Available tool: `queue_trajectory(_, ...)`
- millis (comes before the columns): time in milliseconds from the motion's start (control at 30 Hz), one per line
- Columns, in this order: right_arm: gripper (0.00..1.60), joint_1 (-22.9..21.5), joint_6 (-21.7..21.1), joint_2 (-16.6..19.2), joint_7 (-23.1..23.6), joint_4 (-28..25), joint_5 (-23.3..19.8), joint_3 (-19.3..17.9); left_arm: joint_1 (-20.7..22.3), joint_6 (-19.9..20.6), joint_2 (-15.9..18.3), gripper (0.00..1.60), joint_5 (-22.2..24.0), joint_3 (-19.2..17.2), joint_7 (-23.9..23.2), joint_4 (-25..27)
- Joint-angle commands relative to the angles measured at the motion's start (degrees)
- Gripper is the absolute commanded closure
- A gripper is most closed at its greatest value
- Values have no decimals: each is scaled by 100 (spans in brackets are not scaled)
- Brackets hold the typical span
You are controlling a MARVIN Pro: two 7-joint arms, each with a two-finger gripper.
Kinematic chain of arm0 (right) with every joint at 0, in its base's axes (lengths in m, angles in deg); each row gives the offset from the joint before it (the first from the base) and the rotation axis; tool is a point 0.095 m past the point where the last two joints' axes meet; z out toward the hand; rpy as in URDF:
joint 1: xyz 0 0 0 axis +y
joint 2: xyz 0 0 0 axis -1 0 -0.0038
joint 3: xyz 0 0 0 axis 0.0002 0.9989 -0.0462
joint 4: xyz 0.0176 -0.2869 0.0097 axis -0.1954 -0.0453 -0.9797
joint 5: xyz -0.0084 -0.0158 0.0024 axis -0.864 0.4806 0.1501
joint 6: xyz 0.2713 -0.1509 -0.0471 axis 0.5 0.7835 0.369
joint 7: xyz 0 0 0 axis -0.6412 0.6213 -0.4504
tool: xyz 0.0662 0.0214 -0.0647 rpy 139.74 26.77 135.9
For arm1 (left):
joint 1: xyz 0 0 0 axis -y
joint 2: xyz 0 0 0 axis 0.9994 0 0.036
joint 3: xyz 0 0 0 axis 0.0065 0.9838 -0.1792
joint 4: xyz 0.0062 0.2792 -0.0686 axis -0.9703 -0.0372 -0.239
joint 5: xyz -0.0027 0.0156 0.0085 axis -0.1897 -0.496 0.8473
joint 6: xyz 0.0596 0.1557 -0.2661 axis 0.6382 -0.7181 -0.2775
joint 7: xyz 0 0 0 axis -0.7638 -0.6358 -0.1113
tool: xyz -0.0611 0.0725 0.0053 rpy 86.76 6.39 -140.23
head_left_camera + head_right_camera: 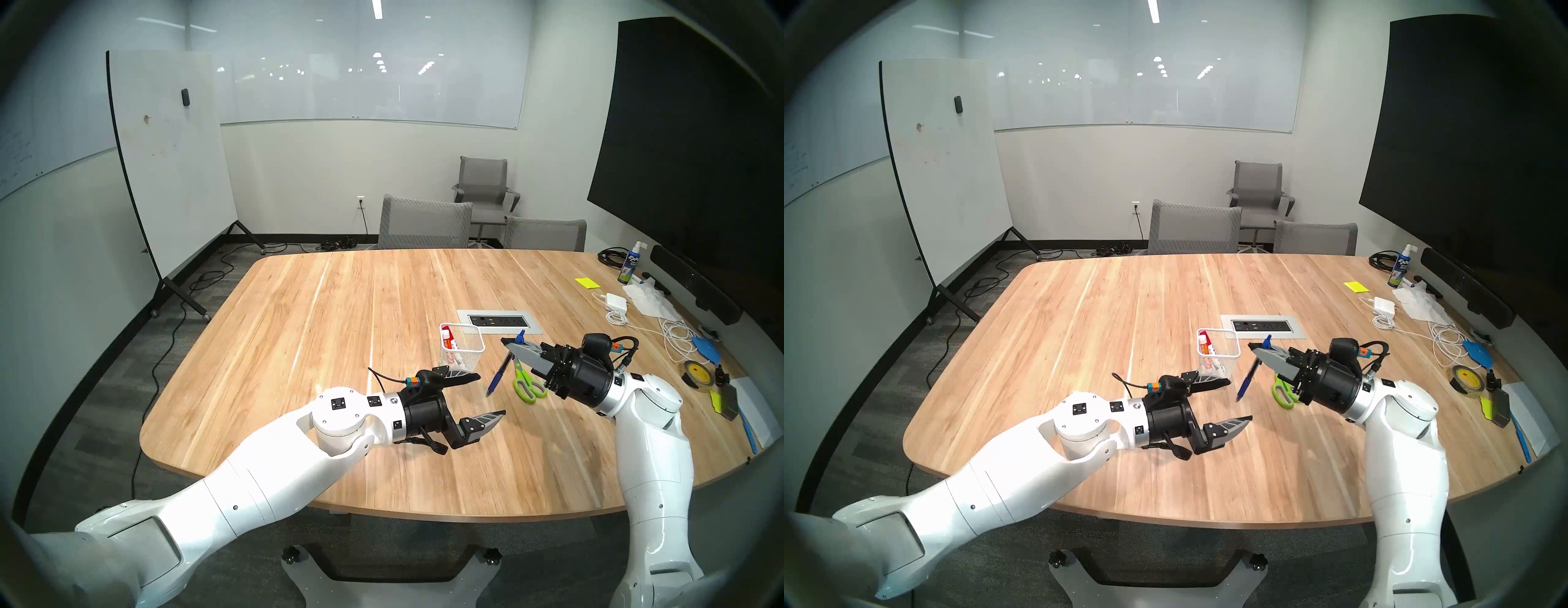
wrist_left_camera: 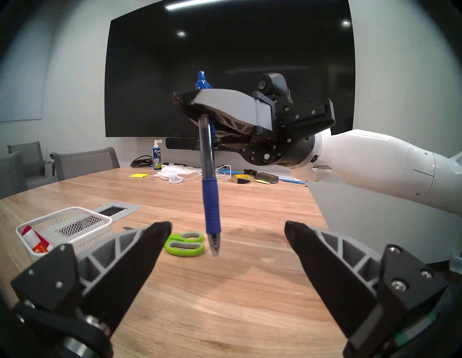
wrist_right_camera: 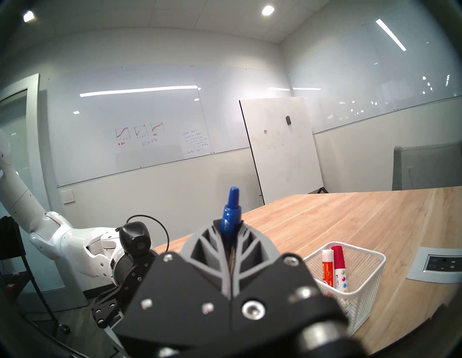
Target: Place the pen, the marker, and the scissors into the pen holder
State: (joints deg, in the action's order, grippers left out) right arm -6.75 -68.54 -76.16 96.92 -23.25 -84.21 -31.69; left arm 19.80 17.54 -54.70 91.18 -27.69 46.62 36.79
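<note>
A: Head views: our right gripper (image 1: 511, 344) fingers pinch the pen (image 1: 499, 370), hanging tip-down above the surface (image 1: 339, 322). Left gripper (image 1: 492, 395) fingers spread, empty.

B: Left wrist: scissors (image 2: 185, 243) flat on the surface beside the pen holder (image 2: 65, 231).

A: Right wrist: we see two markers (image 3: 336, 268) standing in the pen holder.
</note>
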Motion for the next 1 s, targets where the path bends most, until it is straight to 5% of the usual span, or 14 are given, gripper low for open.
queue_trajectory(0,160,-144,223,15,-12,-25,39,-10,-208,-16,265,0,-102,-64,242,485)
queue_trajectory(300,160,-106,400,-63,-106,-199,179,19,-588,60,631,0,-316,-234,925,930)
queue_trajectory(967,160,-374,537,-487,-1003,-774,841,426,-959,239,1034,0,-115,-538,1458,1320)
